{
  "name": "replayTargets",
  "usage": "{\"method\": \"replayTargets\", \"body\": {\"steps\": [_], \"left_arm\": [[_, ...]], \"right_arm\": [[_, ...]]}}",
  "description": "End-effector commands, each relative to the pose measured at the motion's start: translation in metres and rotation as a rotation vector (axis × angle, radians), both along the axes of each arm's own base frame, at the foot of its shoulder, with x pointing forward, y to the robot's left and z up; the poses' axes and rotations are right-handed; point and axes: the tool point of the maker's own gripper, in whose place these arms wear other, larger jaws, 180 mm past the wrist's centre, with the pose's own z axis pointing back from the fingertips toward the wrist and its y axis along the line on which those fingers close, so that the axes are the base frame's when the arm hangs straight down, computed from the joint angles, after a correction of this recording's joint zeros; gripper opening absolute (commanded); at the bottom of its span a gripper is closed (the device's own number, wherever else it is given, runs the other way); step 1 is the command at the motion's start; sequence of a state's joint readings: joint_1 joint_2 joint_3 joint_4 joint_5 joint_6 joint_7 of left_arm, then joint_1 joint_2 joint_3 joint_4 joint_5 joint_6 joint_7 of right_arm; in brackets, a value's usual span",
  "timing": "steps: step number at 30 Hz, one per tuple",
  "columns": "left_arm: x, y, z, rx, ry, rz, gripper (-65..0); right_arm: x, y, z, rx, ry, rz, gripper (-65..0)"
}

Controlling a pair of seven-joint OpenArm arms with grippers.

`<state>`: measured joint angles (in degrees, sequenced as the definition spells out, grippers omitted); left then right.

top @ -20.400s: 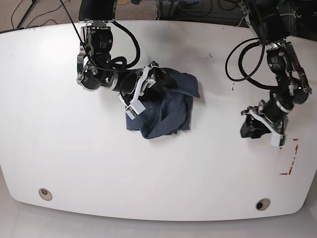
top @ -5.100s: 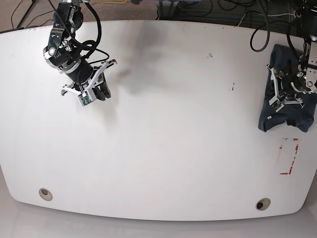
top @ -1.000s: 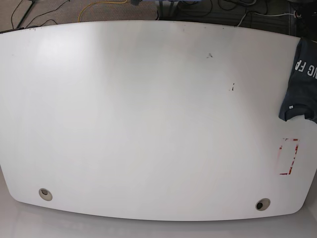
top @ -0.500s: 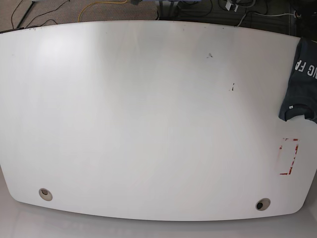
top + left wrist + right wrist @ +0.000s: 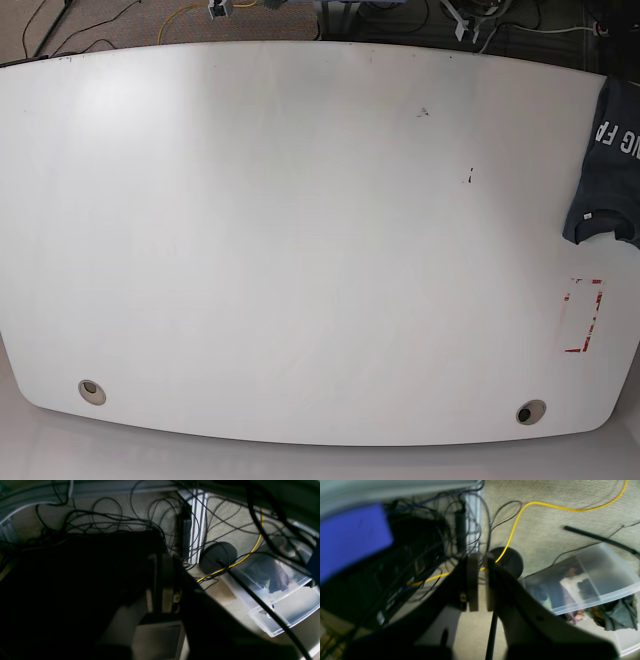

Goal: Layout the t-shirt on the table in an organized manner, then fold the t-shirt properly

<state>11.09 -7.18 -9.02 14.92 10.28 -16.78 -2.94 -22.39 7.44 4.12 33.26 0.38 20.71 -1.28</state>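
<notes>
- We see the white glossy desk (image 5: 300, 230) with its curved edges filling the base view.
- Two round grommet holes sit near its front edge, one at the left (image 5: 91, 391) and one at the right (image 5: 530, 412).
- A red-outlined rectangle mark (image 5: 582, 315) lies near the right edge.
- A dark t-shirt (image 5: 608, 170) lies at the right edge, partly out of view.

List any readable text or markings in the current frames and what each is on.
"NG F": white letters, cut off by the frame edge, on the dark t-shirt at the table's right edge in the base view.
Small white tag on the shirt: too small to read.
Red-outlined rectangle on the table: a mark, no words.
Wrist views: no legible text.
</notes>
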Motion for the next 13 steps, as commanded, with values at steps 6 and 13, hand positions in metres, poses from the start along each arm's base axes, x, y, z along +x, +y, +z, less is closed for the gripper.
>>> {"method": "replayTargets", "body": {"steps": [6, 13], "left_arm": [[0.003, 0.0, -0.002, -0.004, 0.014, 0.005, -56.8], [0.004, -0.001, -0.002, -0.005, 0.012, 0.005, -56.8]], "right_arm": [[0.008, -0.005, -0.007, -0.012, 0.018, -0.02, -60.9], [0.02, -0.004, -0.009, -0.01, 0.003, -0.02, -60.9]]}}
